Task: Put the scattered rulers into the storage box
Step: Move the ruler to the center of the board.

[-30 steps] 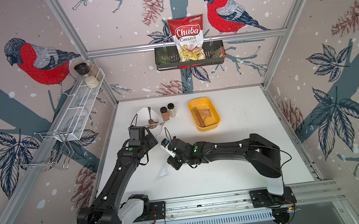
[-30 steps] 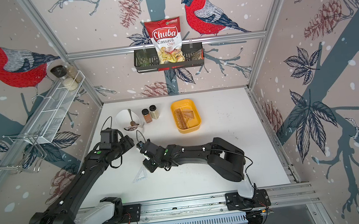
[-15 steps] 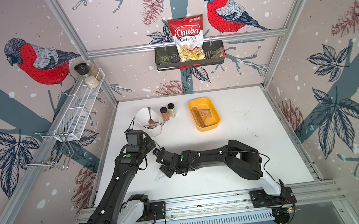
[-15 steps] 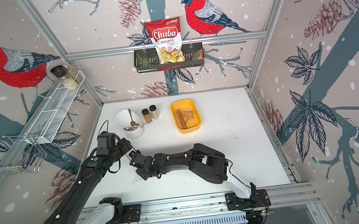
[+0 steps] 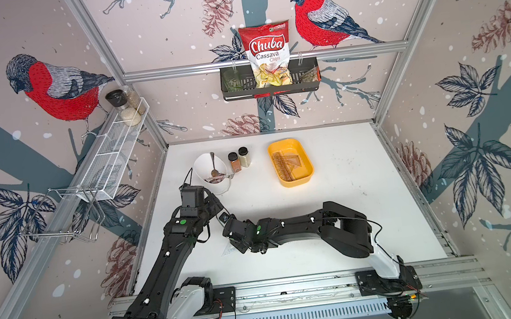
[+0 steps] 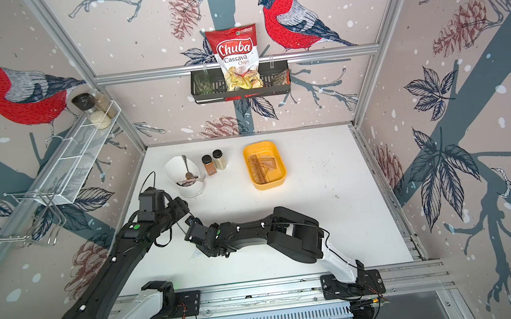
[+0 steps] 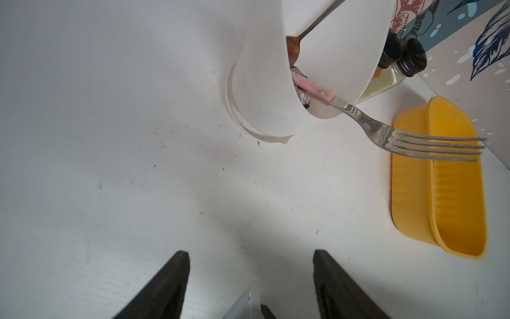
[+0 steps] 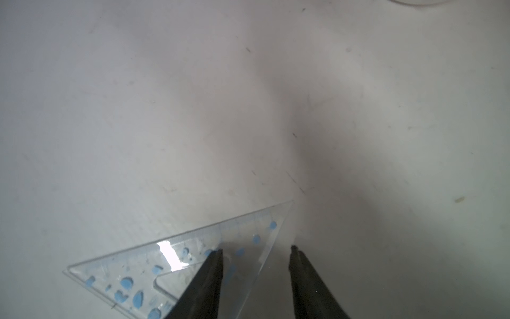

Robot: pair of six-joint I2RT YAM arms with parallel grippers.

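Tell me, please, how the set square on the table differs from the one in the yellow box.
The table set square is clear with blue spots; the boxed set square looks brownish against the yellow. The table one lies on the white table, one corner between the right gripper's open jaws; the boxed one rests inside the storage box. Both are flat triangles.

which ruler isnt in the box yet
The clear triangular set square with blue dots, flat on the table at the right gripper; the other rulers in view lie in the yellow storage box.
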